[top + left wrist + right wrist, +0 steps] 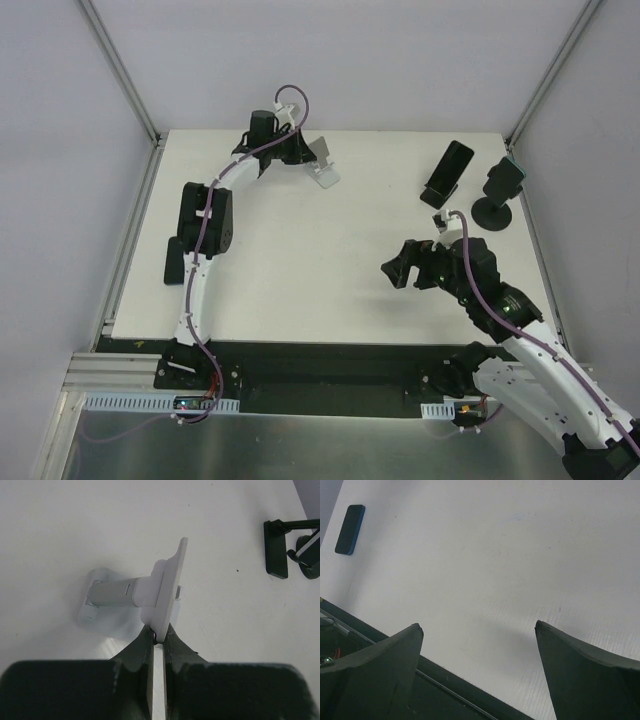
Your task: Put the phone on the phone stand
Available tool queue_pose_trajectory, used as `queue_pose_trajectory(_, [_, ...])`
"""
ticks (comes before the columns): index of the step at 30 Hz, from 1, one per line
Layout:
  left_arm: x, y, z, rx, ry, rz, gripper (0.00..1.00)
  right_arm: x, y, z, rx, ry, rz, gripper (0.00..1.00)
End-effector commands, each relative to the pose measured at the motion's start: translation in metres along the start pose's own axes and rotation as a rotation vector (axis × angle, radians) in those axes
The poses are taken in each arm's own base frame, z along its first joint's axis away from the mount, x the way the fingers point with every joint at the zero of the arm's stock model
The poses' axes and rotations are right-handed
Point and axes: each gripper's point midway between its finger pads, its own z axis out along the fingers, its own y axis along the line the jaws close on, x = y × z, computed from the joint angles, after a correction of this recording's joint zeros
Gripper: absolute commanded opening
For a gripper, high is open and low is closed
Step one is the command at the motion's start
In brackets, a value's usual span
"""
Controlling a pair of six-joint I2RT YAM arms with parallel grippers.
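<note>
A white phone stand [322, 165] stands at the back of the table, with its base [100, 611] on the surface and its flat plate [172, 580] raised on edge. My left gripper [160, 632] is shut on the plate's lower edge, also visible from above [303, 155]. The phone [175, 261], dark with a blue rim, lies flat near the table's left edge beside the left arm, and it shows far off in the right wrist view [350, 529]. My right gripper [398, 270] hovers open over the right middle of the table [477, 627], holding nothing.
At the back right a black stand [447, 172] carries a dark phone, and a round-based black stand [500, 190] holds a teal-edged one. Both appear in the left wrist view's corner [277, 547]. The table's front edge [445, 680] shows at the lower left of the right wrist view.
</note>
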Motion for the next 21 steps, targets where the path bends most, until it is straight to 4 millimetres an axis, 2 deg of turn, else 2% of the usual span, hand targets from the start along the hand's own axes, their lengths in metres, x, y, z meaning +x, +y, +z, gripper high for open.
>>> queue_pose_trajectory(1, [0.012, -0.044, -0.036, 0.086, 0.061, 0.022, 0.0, -0.009, 0.0, -0.003, 0.019, 0.005, -0.025, 0.96])
queue_pose_trajectory(5, [0.046, -0.081, -0.061, 0.135, 0.128, 0.061, 0.0, -0.009, -0.007, -0.001, 0.055, 0.023, -0.042, 0.96])
queue_pose_trajectory(6, [0.064, -0.101, -0.07, 0.163, 0.164, 0.067, 0.0, -0.007, -0.009, 0.001, 0.063, 0.034, -0.042, 0.96])
queue_pose_trajectory(7, [0.076, -0.112, -0.076, 0.187, 0.189, 0.071, 0.0, -0.008, -0.009, 0.0, 0.066, 0.036, -0.044, 0.96])
queue_pose_trajectory(8, [0.076, -0.132, -0.087, 0.214, 0.186, 0.106, 0.0, -0.008, -0.009, 0.001, 0.068, 0.041, -0.045, 0.96])
queue_pose_trajectory(9, [0.11, -0.143, -0.089, 0.233, 0.251, 0.09, 0.0, -0.007, -0.011, 0.004, 0.076, 0.052, -0.045, 0.96])
queue_pose_trajectory(11, [0.129, -0.17, -0.102, 0.282, 0.285, 0.111, 0.0, -0.007, -0.011, 0.006, 0.078, 0.061, -0.05, 0.96])
queue_pose_trajectory(12, [0.162, -0.184, -0.104, 0.304, 0.349, 0.109, 0.0, -0.004, -0.011, 0.01, 0.08, 0.079, -0.048, 0.96])
queue_pose_trajectory(15, [0.201, -0.212, -0.115, 0.375, 0.432, 0.117, 0.0, 0.002, -0.006, 0.017, 0.051, 0.125, -0.049, 0.96])
queue_pose_trajectory(19, [0.227, -0.224, -0.125, 0.427, 0.511, 0.056, 0.0, 0.01, 0.001, 0.031, 0.007, 0.158, -0.049, 0.96])
queue_pose_trajectory(20, [0.234, -0.223, -0.128, 0.431, 0.528, 0.04, 0.02, 0.014, 0.001, 0.035, 0.005, 0.169, -0.047, 0.96])
queue_pose_trajectory(21, [0.235, -0.223, -0.129, 0.428, 0.53, 0.035, 0.07, 0.019, 0.0, 0.04, 0.007, 0.182, -0.033, 0.96])
